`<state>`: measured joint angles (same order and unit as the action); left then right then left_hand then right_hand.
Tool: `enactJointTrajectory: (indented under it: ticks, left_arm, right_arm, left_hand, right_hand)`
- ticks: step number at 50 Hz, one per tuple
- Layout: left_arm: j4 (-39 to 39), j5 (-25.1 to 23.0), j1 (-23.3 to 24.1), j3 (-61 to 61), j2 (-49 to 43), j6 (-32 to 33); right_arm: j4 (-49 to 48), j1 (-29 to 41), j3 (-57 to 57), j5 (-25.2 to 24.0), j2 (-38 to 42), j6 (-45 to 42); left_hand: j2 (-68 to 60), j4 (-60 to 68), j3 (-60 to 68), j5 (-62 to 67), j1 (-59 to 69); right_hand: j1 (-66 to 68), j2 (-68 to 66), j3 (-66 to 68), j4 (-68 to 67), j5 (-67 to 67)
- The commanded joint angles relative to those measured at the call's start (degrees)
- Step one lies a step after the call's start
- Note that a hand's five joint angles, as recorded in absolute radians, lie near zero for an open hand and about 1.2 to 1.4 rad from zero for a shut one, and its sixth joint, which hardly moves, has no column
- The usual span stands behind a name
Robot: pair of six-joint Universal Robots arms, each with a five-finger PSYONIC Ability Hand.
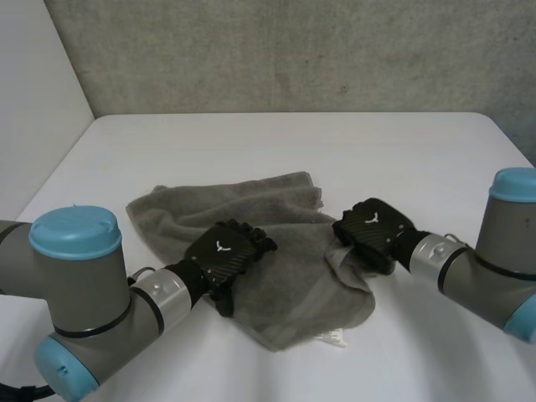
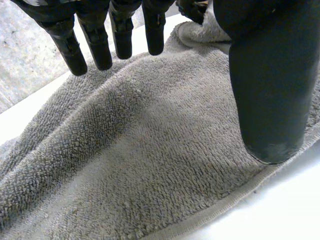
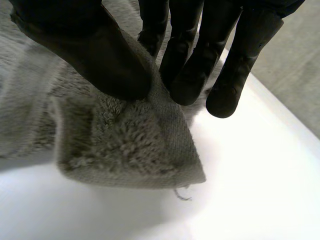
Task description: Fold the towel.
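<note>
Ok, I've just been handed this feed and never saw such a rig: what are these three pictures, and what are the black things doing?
It is a robot with two arms at a white table, each ending in a black hand. The wide picture comes from a camera behind and between the arms, looking down. The other two come from cameras on the wrists, each looking along its own hand. A crumpled grey towel lies on the table. The left hand is over the towel by its near edge, fingers straight, holding nothing. The right hand is at the towel's right side; its wrist picture shows thumb and fingers pinching a corner, which seems held just off the table.
</note>
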<state>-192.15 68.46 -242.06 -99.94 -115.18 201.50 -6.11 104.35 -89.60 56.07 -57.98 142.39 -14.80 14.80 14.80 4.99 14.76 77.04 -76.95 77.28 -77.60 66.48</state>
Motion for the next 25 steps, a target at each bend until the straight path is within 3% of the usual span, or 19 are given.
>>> enactJointTrajectory:
  ticks: [1, 13, 25]
  left_arm:
    - [-0.3, -0.5, -0.5, 0.8, 0.8, 0.3]
    - [-0.6, -0.6, -4.3, 2.7, 0.5, 1.0]
    - [-0.6, -1.0, -13.2, 4.7, -1.6, 10.9]
  right_arm:
    - [0.8, -4.3, 2.0, -0.5, -1.1, 0.0]
    - [3.5, -13.7, 6.3, -4.8, -1.2, -4.3]
    - [5.7, -21.9, 12.6, -5.7, 0.4, -6.0]
  left_hand:
    - [-7.7, 7.7, 7.7, 7.5, 7.7]
    - [-6.7, 6.7, 6.7, 6.5, 6.7]
    - [-5.2, 5.2, 5.2, 5.0, 5.2]
  right_hand:
    - [3.0, -3.0, 2.7, -2.4, 3.5]
    - [3.0, -3.0, 2.7, -2.4, 3.5]
    - [3.0, -3.0, 2.7, -2.4, 3.5]
